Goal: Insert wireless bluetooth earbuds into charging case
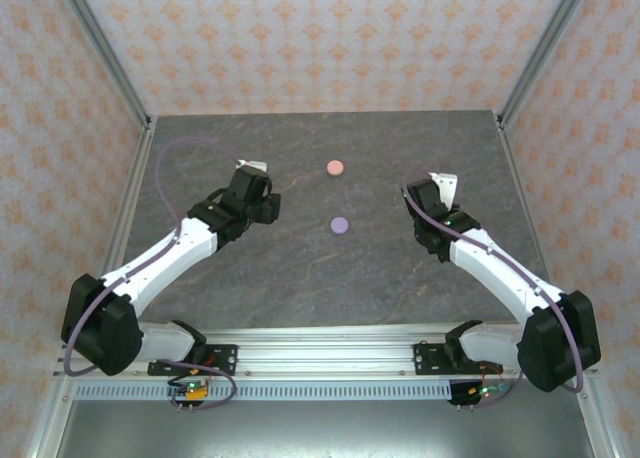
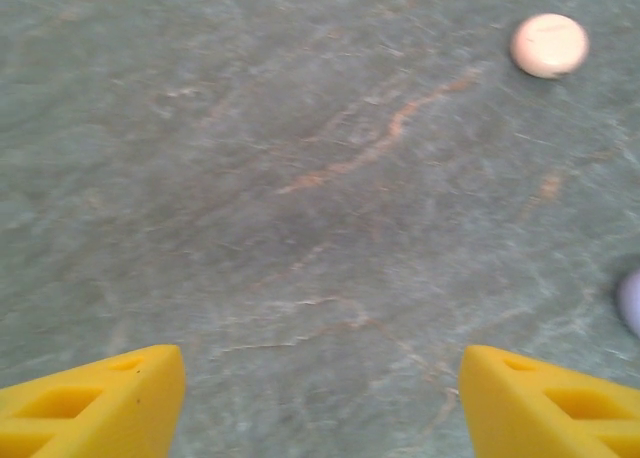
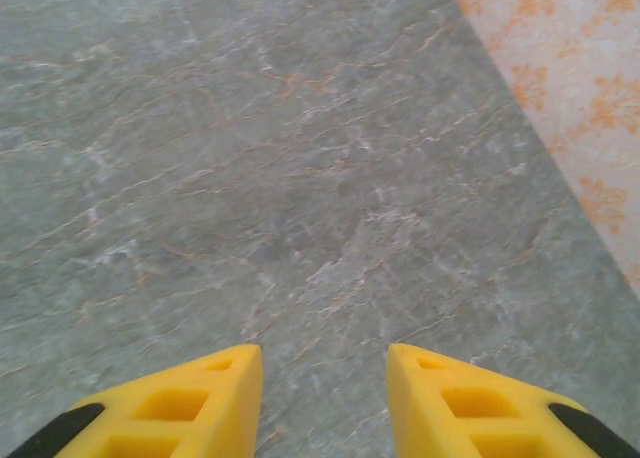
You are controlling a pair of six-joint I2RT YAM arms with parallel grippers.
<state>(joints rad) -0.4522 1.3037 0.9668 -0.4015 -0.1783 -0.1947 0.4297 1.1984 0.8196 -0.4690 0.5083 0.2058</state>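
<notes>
Left gripper (image 2: 322,368) jaws wide apart over the table (image 1: 300,278), gripping nothing, right gripper (image 3: 325,363) part open and also empty, purple disc (image 1: 339,224) lying between the two, pink disc (image 1: 335,167) farther back, both apart from either gripper.

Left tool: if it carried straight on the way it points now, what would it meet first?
Probably just the bare tabletop: nothing lies straight ahead of the left tool. The pink disc sits well right of that line, though depth is hard to judge.
</notes>
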